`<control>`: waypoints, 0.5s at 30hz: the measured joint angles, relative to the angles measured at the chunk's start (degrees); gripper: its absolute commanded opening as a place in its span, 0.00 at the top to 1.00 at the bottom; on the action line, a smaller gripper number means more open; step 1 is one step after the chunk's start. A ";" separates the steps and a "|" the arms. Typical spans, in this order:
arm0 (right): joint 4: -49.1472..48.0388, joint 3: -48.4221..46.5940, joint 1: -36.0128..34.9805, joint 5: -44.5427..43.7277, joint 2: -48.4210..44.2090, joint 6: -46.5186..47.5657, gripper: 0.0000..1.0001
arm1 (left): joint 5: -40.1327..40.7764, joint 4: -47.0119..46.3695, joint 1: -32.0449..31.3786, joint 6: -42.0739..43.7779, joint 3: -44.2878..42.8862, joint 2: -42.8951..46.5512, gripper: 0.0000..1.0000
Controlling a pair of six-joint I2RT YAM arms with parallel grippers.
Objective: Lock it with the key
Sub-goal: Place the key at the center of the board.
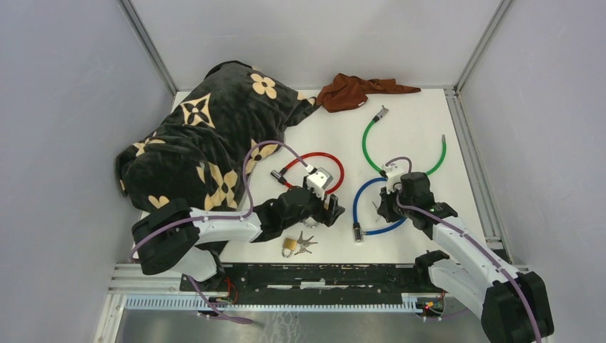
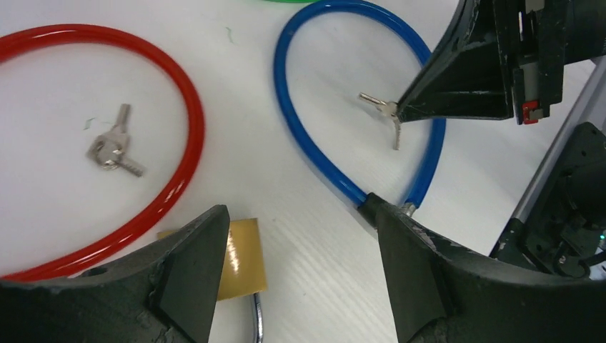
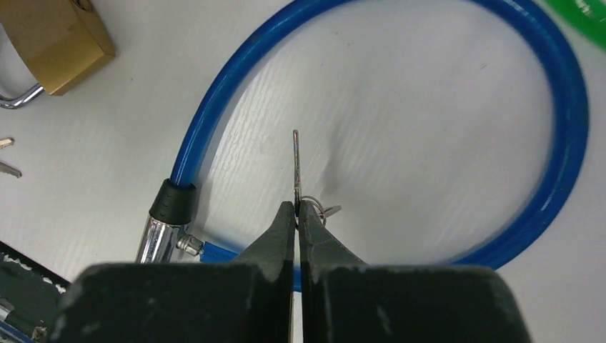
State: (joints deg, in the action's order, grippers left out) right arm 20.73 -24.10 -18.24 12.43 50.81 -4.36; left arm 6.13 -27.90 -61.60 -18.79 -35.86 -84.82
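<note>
Your step now, as I judge it, is to lay the key point(image 3: 296, 161) on the table inside the loop of the blue cable lock point(image 3: 564, 128), so get low before you let go. The right gripper point(image 3: 296, 214) has its fingers pressed together on the head of the key. The blade sticks straight out past the fingertips, and a second key on the ring dangles just beside them. The barrel lies on the table point(image 3: 429, 107), low and off to one side of those fingers, near the blade but not in line with it. I cannot tell which way its keyhole faces. Lower the key to the table inside the blue loop, then let go; a pinch this thin will likely let the key twist if you push it against the table.

The barrel needs nothing to steady it. The left gripper point(image 2: 296, 214) has its fingers spread wide with part of the brass padlock and its shackle showing between them. The black sleeve at the cable's end sits right at the tip of one finger point(image 2: 407, 271); whether they touch I cannot tell. Leave the barrel end where it lies. The brass padlock point(image 2: 243, 261) lies just behind the other finger, and the spare keys point(image 2: 111, 146) inside the red cable point(image 2: 189, 121) lie well beyond it; leave them be
</note>
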 measured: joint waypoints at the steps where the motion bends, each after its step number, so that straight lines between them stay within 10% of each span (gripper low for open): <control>1: -0.24 0.26 0.00 0.39 1.09 -0.39 0.77 | 1.51 -1.09 0.00 0.37 1.51 1.51 0.18; 4: -0.46 0.35 0.00 1.60 4.11 -1.53 0.58 | 4.61 -3.50 0.02 1.42 5.86 5.46 0.17; 15: 0.52 -16.70 -0.02 -4.04 14.12 1.60 0.40 | 7.98 -12.41 1.77 2.36 18.97 18.40 0.14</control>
State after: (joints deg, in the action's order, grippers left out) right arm 21.26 -40.80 -18.26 8.38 64.93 -2.76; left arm 14.11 -40.32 -59.83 -16.43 -16.88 -66.41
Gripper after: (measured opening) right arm 0.581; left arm 0.852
